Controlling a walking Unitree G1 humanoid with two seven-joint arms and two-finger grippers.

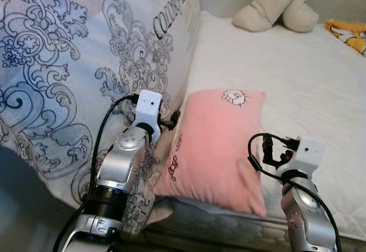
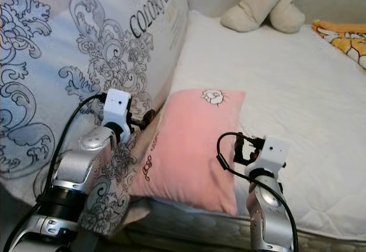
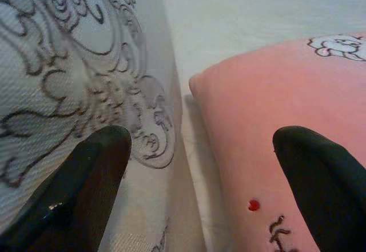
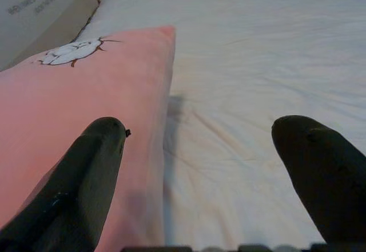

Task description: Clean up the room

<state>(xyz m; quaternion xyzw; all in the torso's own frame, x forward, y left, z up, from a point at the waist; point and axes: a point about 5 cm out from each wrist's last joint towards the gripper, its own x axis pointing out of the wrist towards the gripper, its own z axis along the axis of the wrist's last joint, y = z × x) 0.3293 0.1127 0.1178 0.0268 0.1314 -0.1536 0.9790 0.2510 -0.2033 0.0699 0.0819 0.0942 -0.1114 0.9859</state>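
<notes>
A pink pillow (image 1: 214,146) with a small white cartoon animal print lies on the white bed (image 1: 297,86), near its front edge. A large white cushion (image 1: 86,75) with grey scroll pattern and black lettering stands to the left of the pillow. My left gripper (image 3: 200,183) is open, one finger (image 3: 86,189) against the patterned cushion and the other over the pink pillow (image 3: 274,120). My right gripper (image 4: 200,178) is open too, straddling the pink pillow's (image 4: 80,103) right edge, one finger (image 4: 80,183) over the pillow and the other (image 4: 326,172) over the sheet.
A beige plush toy (image 1: 277,3) sits at the back of the bed against the wall. An orange patterned cloth (image 1: 349,35) lies at the far right edge. The quilted mattress edge (image 1: 229,223) runs along the front, below the pillow.
</notes>
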